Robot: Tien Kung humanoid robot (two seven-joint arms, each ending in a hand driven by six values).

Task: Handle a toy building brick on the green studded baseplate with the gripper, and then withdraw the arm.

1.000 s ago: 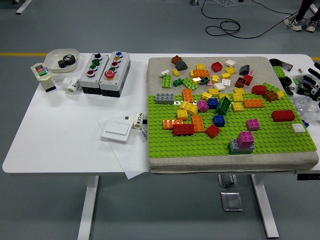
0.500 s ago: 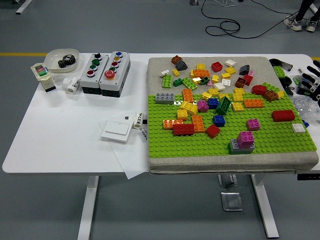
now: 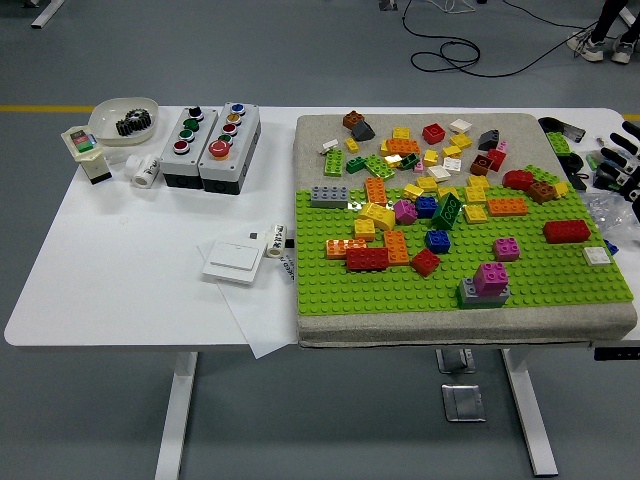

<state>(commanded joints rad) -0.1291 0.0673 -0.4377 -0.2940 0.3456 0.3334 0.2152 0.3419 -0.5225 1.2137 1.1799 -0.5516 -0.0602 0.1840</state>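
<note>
The green studded baseplate (image 3: 530, 295) lies on a grey pad (image 3: 320, 135) on the right half of the table. Many loose and stacked bricks sit on both. Among them are a pink brick on a grey one (image 3: 487, 280), a long red brick (image 3: 566, 231), a white tile (image 3: 597, 255) and a red brick (image 3: 367, 259). My right hand (image 3: 627, 160) shows only at the picture's right edge, beside the pad's far right corner. Its black fingers are spread and hold nothing. It touches no brick. My left arm is out of view.
Two grey button boxes (image 3: 210, 145), a white bowl with a gear (image 3: 125, 120), a small white cylinder (image 3: 146, 170) and a white switch plate (image 3: 232, 262) on paper lie on the table's left half. Small items (image 3: 565, 135) sit at the far right. A person's shoes (image 3: 605, 45) show at the top right.
My right hand has drawn back a little toward the right edge and slightly up. No brick has moved.
</note>
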